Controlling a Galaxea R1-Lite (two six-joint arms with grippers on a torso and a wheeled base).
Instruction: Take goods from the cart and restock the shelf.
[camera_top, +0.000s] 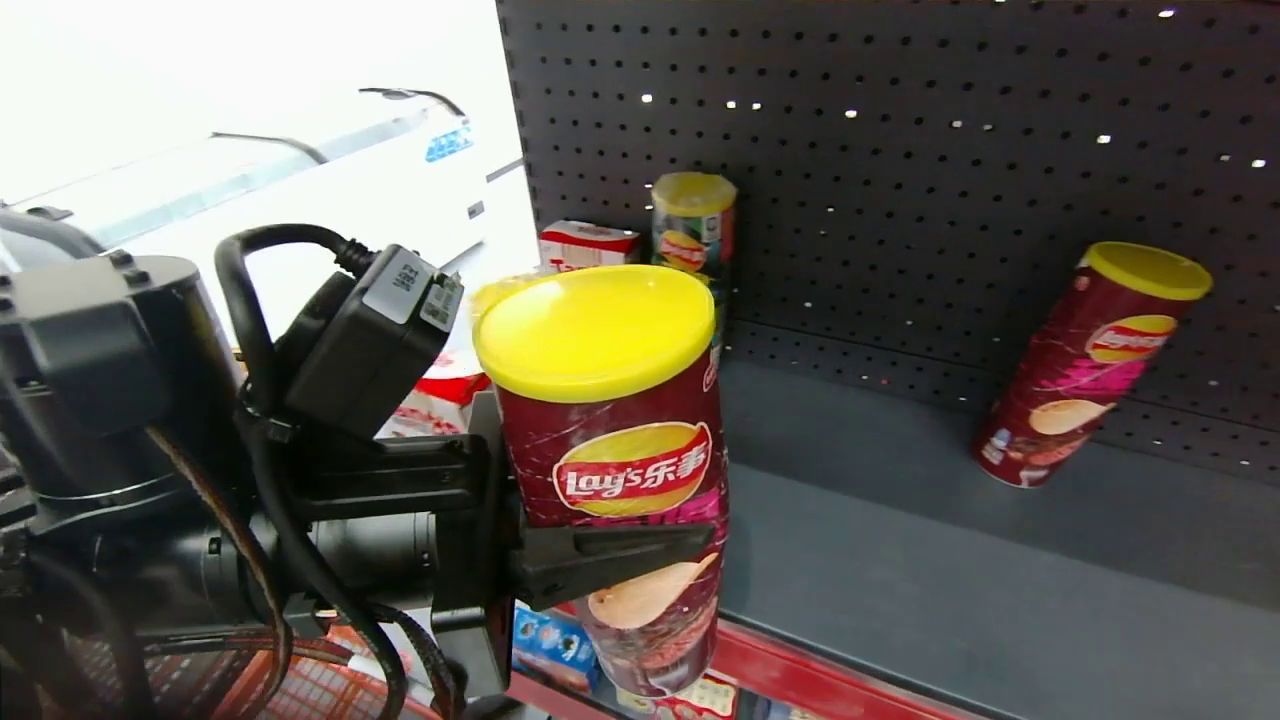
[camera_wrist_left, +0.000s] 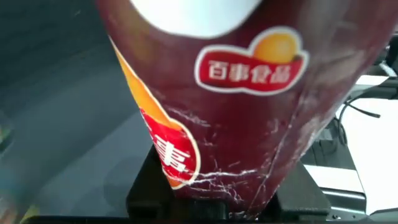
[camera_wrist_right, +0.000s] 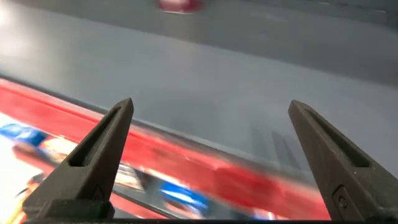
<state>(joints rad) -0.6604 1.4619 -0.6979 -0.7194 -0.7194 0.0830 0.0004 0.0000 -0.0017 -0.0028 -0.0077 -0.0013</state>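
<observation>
Head view: my left gripper (camera_top: 640, 545) is clamped round a tall maroon chip can (camera_top: 610, 440). It has a yellow lid on top, a red-yellow logo oval facing the cam and a chip pic lower down. In the left wrist view the can's (camera_wrist_left: 249, 124) wrap looks scuffed, w/ white crease lines. The can is upright, held in the air at the shelf's left front, w/ its base near the red front lip (camera_top: 800, 670).

A wide stretch of grey deck (camera_top: 900, 560) lies between my can and a second maroon can (camera_top: 1085, 365), which stands upright in front of the pegboard (camera_top: 900, 150) on the right. At back left a third yellow-lid can (camera_top: 693, 225) stands upright, w/ a red-white box (camera_top: 588, 243) just beside it.

My right gripper (camera_wrist_right: 211, 118) has its fingers spread wide w/ nothing between them, above the lip and deck.
</observation>
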